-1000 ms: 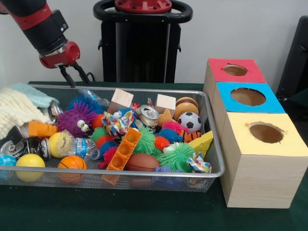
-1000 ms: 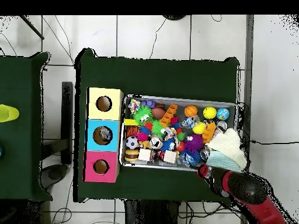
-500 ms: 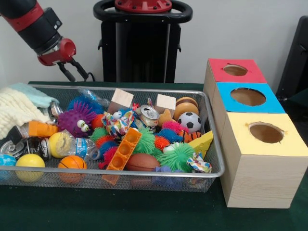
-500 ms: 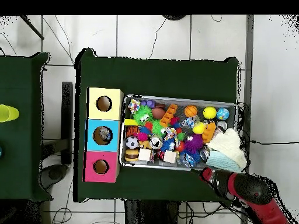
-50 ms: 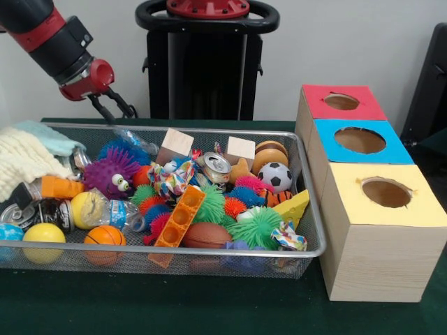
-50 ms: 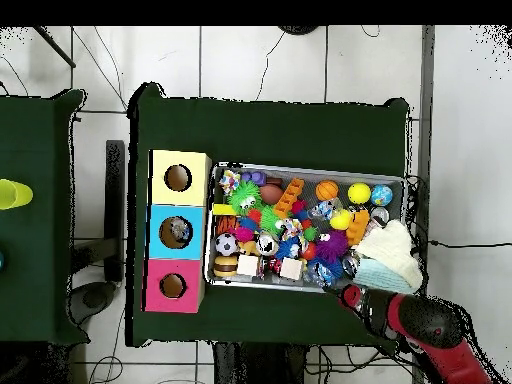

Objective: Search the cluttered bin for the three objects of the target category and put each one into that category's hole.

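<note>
Front view: gripper (image 5: 117, 112) spread wide, empty, above bin (image 5: 209, 132) rim near purple spiky toy (image 5: 112, 172).

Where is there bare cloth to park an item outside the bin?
The green table cloth is bare in front of the mesh bin, and in a wide strip beyond it in the overhead view. The bin itself is packed edge to edge. Between bin and yellow box only a narrow gap. The pincer hangs above the bin's back corner by the towels.
</note>
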